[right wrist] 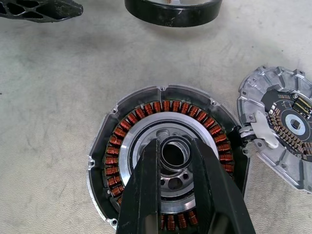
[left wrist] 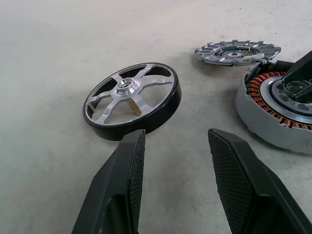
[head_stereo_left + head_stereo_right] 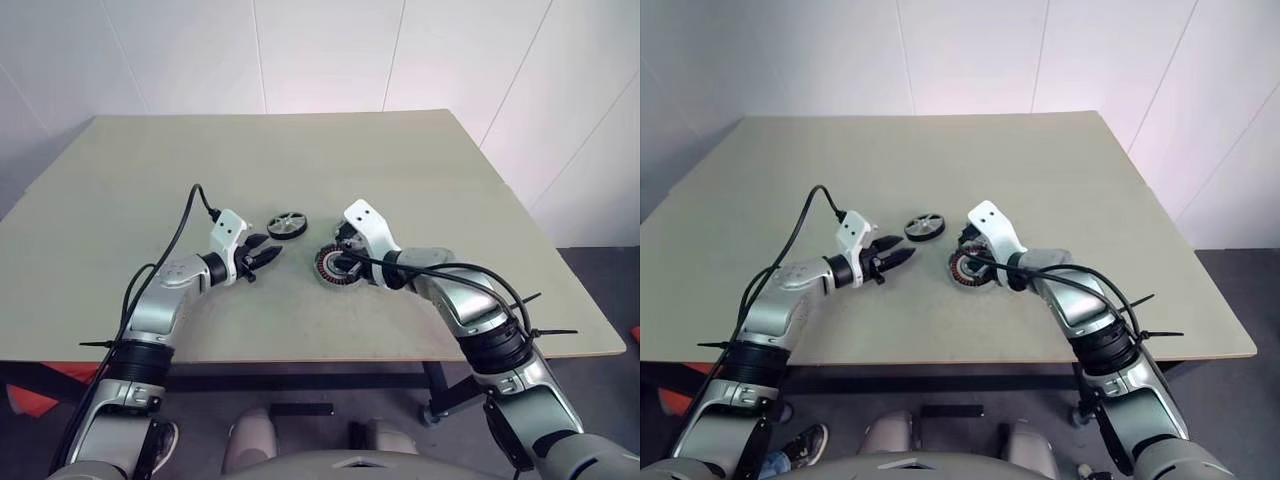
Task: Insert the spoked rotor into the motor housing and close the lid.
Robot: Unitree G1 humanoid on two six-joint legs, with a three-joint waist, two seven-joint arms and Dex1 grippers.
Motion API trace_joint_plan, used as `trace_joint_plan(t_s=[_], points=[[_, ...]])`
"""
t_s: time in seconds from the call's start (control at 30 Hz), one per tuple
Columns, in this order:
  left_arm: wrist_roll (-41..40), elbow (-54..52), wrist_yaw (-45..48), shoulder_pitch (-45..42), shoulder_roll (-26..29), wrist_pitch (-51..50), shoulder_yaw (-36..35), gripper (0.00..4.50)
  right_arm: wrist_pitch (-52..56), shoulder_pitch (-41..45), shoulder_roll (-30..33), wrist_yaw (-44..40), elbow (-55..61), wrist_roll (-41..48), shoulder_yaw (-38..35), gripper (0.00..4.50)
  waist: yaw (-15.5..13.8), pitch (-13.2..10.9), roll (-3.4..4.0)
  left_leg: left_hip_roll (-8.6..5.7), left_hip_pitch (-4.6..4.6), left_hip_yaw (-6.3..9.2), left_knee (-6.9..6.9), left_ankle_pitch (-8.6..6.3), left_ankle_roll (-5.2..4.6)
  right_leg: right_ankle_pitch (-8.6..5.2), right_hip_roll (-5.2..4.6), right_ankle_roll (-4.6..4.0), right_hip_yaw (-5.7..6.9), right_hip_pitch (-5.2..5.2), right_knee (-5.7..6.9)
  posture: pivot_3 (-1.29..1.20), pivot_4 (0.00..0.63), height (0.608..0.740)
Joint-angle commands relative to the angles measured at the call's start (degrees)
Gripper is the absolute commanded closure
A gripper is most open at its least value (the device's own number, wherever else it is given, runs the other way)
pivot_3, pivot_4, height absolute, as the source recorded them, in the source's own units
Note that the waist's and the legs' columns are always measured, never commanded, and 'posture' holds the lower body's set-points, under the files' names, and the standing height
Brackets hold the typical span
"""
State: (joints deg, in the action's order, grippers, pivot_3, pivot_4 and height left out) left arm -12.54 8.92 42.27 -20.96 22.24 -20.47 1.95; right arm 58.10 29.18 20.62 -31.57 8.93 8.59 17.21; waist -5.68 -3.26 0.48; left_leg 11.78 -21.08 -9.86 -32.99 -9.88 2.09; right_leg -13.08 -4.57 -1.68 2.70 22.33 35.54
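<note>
The spoked rotor (image 2: 131, 100), black-rimmed with silver spokes, lies flat on the table just beyond my left gripper (image 2: 178, 141). That gripper is open and holds nothing. To its right sits the motor housing (image 1: 122, 141), with its ring of coppery windings facing up. My right gripper (image 1: 174, 148) hangs over the housing's silver centre, shut on a small dark ring (image 1: 174, 140). The ribbed grey lid (image 1: 282, 131) lies right beside the housing, inner face up. In the head view the rotor (image 3: 287, 224) sits between both grippers, slightly farther away.
All parts sit near the middle of a pale table (image 3: 400, 160), whose front edge runs close below the arms. Bare tabletop stretches behind and to both sides. White walls stand beyond the far edge.
</note>
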Motion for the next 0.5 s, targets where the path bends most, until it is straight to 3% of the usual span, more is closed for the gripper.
trace_joint_plan(t_s=[0.03, 0.27, 0.3, 0.43, 0.5], points=[[-0.18, -0.6, 0.3, -1.36, 0.76, 0.95, -0.54, 2.32, -0.12, 0.82, -0.28, 0.31, 2.3, 0.43, -0.31, 3.87, 0.0, 0.0, 0.0, 0.0, 0.0, 0.0, 0.0, 0.0, 0.0, 0.0, 0.0, 0.0, 0.0, 0.0, 0.0, 0.0, 0.0, 0.74], [-0.22, -1.24, 0.1, -0.84, 0.76, 0.8, -0.54, 2.32, 0.07, -0.32, -0.11, 0.3, 2.66, 0.66, 0.36, 3.87, -0.01, 0.0, 0.0, 0.0, 0.01, 0.0, 0.0, 0.0, 0.0, 0.0, 0.0, 0.0, 0.0, -0.01, 0.0, 0.0, 0.0, 0.74], [-0.2, -1.19, 0.11, -0.86, 0.79, 0.81, -0.54, 2.32, 0.15, -0.36, -0.08, 0.33, 2.88, 0.72, 0.4, 3.19, -0.01, 0.0, 0.0, 0.0, 0.01, 0.0, 0.0, 0.0, 0.0, 0.0, 0.0, 0.0, 0.0, -0.01, 0.0, 0.0, 0.0, 0.74], [-0.11, -0.82, 0.19, -1.11, 0.84, 0.91, -0.47, 2.32, 0.05, -0.13, 0.27, 0.52, 3.86, 0.57, 0.5, 1.86, -0.01, 0.0, 0.0, 0.0, 0.01, 0.0, 0.0, 0.0, 0.0, 0.0, 0.0, 0.0, 0.0, -0.01, 0.0, 0.0, 0.0, 0.74], [-0.03, -0.54, 0.25, -1.25, 0.87, 1.02, -0.43, 2.32, 0.23, 0.27, 0.26, 0.67, 4.28, 0.86, 0.08, 1.6, 0.0, 0.0, 0.0, 0.0, 0.02, 0.0, 0.0, 0.0, 0.01, 0.0, 0.0, 0.01, 0.0, -0.01, 0.01, 0.0, 0.0, 0.74]])
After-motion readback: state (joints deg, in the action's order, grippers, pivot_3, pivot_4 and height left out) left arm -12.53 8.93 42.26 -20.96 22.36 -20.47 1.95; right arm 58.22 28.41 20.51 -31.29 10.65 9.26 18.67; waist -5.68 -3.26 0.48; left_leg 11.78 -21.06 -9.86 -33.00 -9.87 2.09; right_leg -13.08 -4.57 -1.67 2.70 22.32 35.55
